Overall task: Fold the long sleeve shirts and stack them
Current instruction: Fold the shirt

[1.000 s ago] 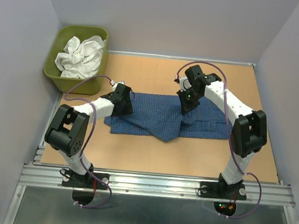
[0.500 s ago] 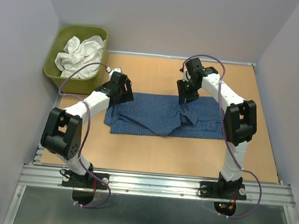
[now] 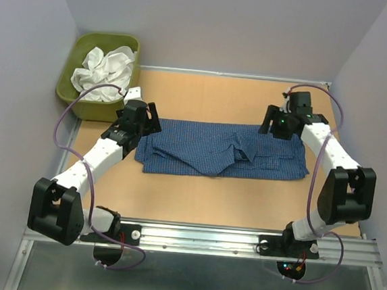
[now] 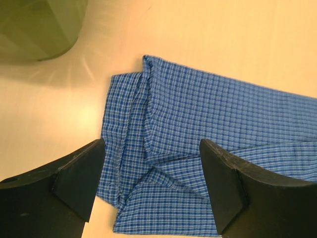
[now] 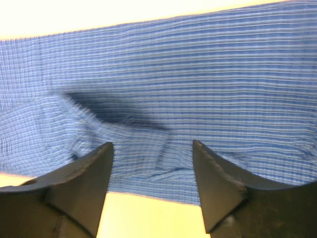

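Across the middle of the top view, the dark blue checked shirt (image 3: 223, 150) lies on the tan table (image 3: 196, 193) as a long band running left to right. It has a rumpled ridge near its centre, which I take for the collar and placket. I judge it is laid out narrow like this so that its two ends can be brought over toward the middle.

My left gripper (image 3: 136, 113) hangs above the shirt's left end, jaws apart and nothing between them. Its wrist view shows the doubled, slightly creased edge of cloth lying loose below the fingers (image 4: 79, 173). My right gripper (image 3: 281, 122) sits over the band's upper right part, jaws likewise apart and empty, with only checked cloth beneath. Each gripper seems posted at its own end, but only the right one is about to pinch the cloth.

At the upper left, the white garment (image 3: 103, 73) lies crumpled inside the olive-green tub (image 3: 94, 112), near the shirt's left end but apart from it. It is not yet folded.
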Robot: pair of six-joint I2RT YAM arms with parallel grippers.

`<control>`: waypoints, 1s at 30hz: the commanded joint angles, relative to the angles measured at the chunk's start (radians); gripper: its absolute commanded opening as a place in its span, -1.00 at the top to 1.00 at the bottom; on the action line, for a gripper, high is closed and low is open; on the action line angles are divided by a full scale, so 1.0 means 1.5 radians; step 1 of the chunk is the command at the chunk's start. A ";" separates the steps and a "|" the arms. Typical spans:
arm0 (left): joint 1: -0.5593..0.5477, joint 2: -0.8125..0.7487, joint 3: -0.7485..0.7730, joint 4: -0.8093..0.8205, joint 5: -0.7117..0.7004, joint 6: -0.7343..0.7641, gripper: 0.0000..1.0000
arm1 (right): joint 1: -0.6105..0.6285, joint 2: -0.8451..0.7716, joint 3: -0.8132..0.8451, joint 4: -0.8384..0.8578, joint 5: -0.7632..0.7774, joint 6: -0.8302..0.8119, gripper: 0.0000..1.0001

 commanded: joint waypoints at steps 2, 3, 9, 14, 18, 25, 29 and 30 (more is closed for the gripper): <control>0.003 -0.023 -0.034 0.038 -0.015 0.038 -0.76 | -0.075 -0.075 -0.154 0.178 -0.104 0.067 -0.50; 0.003 -0.023 -0.040 0.042 -0.017 0.038 -0.76 | -0.081 -0.082 -0.193 0.194 -0.126 0.070 -0.56; 0.003 -0.020 -0.032 0.047 -0.022 0.038 -0.77 | -0.082 -0.108 -0.300 0.297 -0.161 0.115 -0.59; 0.003 -0.016 -0.030 0.041 -0.033 0.037 -0.76 | -0.082 -0.114 -0.401 0.404 -0.194 0.192 -0.59; 0.004 -0.016 -0.029 0.041 -0.038 0.036 -0.76 | -0.082 -0.113 -0.435 0.470 -0.230 0.233 -0.59; 0.004 -0.012 -0.028 0.038 -0.037 0.033 -0.76 | -0.082 -0.093 -0.451 0.522 -0.283 0.248 -0.59; 0.004 -0.009 -0.027 0.037 -0.039 0.033 -0.76 | -0.082 -0.081 -0.446 0.539 -0.296 0.253 -0.57; 0.004 -0.009 -0.026 0.037 -0.041 0.033 -0.76 | -0.081 -0.075 -0.445 0.542 -0.300 0.257 -0.57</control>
